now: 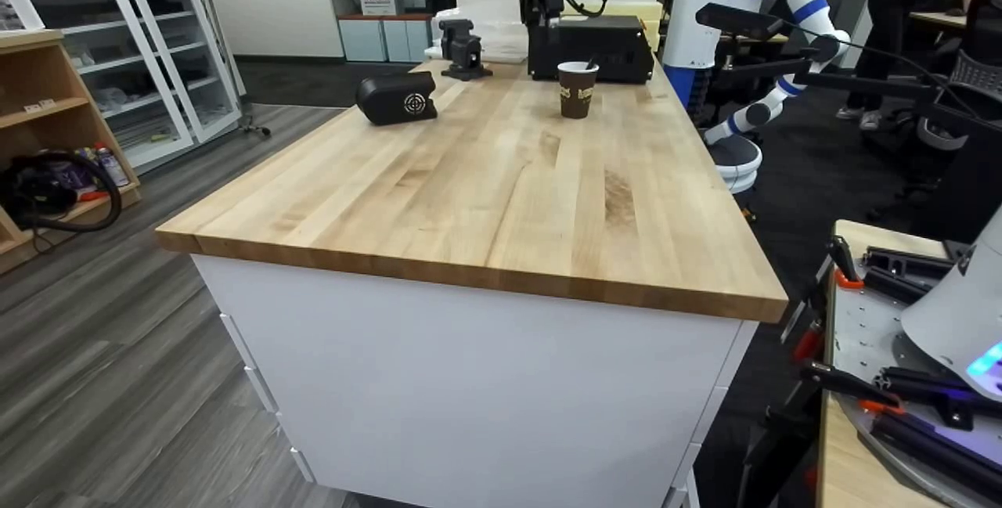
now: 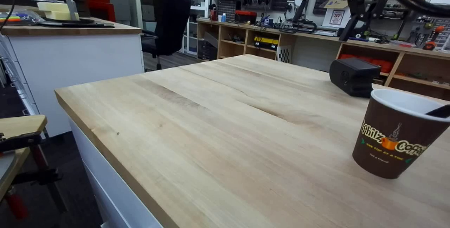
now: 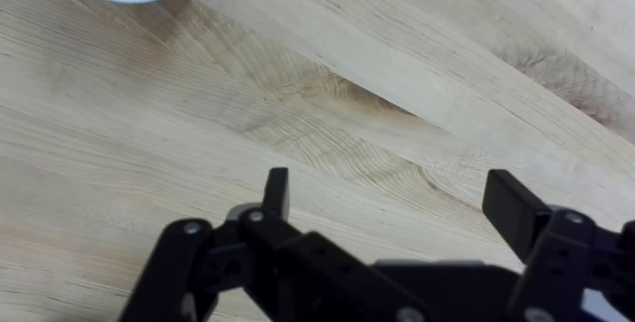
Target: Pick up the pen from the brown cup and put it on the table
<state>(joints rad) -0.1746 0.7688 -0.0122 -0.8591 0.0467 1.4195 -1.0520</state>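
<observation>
While one pen (image 2: pixel 439 111) leans in one brown cup (image 2: pixel 397 133), two jaws hang apart.

Right of frame in an exterior view, the brown cup (image 2: pixel 393 135) has a white rim, cream lettering and an orange mug emblem; the pen (image 2: pixel 439 111), partly hidden, looks black. The counter (image 2: pixel 211 143) is blond, streaked with browner grain. Low in the wrist view, the fingers (image 3: pixel 512 213) are black.
</observation>
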